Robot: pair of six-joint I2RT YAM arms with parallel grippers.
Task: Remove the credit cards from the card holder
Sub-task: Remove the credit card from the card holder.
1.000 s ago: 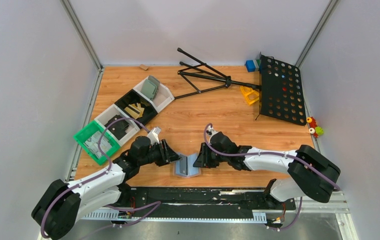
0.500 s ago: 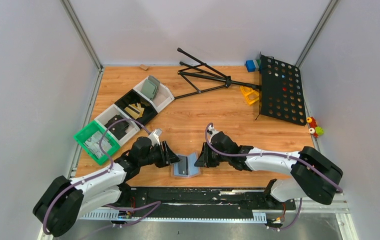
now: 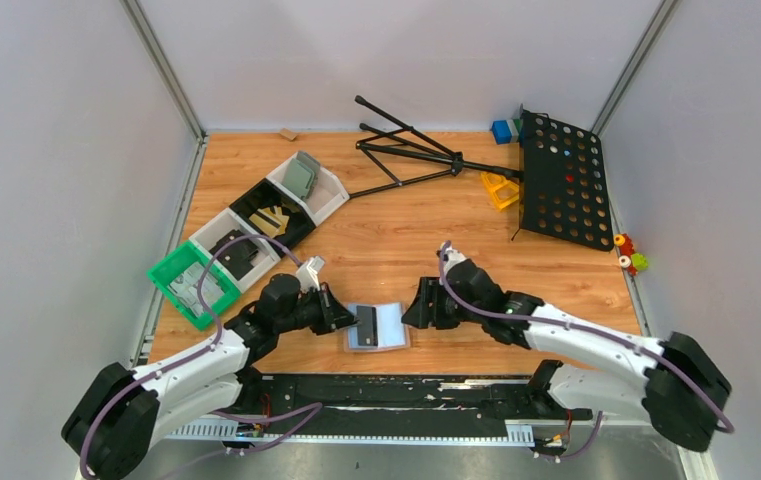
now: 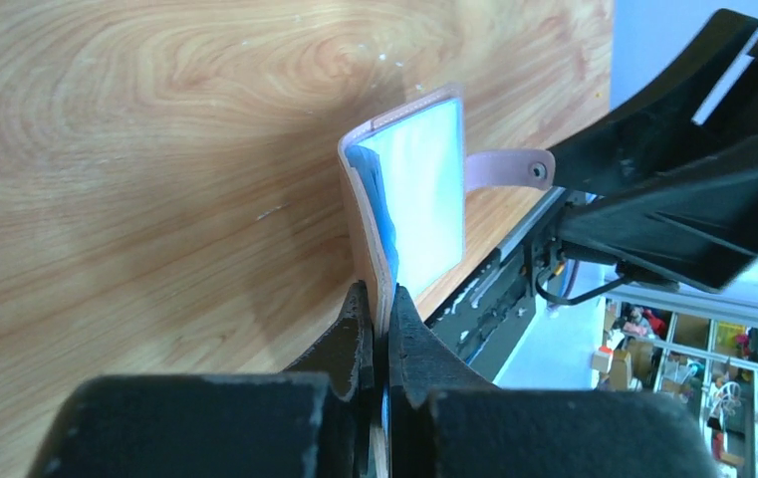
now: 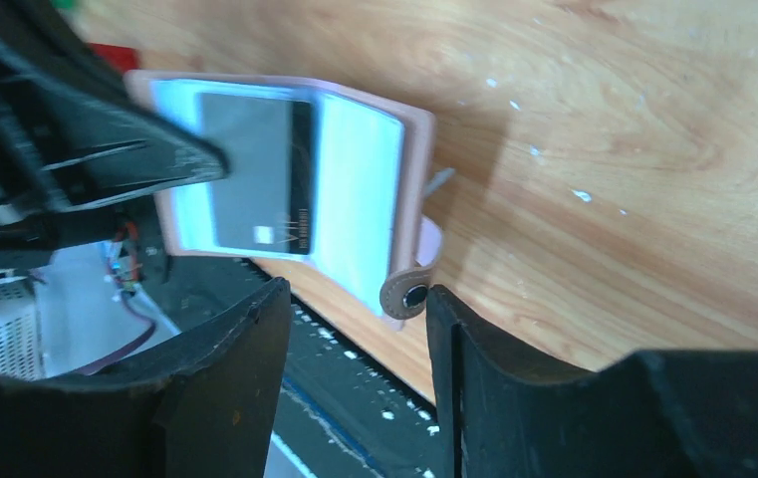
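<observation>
Top external view: card holder (image 3: 384, 330) open, at the bench's (image 3: 406, 220) 6 o'clock edge.
Credit card (image 3: 365, 322): in its 9 o'clock half.
My left fingers (image 3: 344, 320): clamping its 9 o'clock edge.
My right fingers (image 3: 419, 313): apart, empty, at its 3 o'clock.

Left arm extends low from the near-left base toward centre. Left end effector (image 3: 349, 322) jaws are closed tight, pinching one edge of the card holder (image 3: 388, 326). Right arm stretches low leftward. Right end effector (image 3: 415, 314) jaws stand apart.
</observation>
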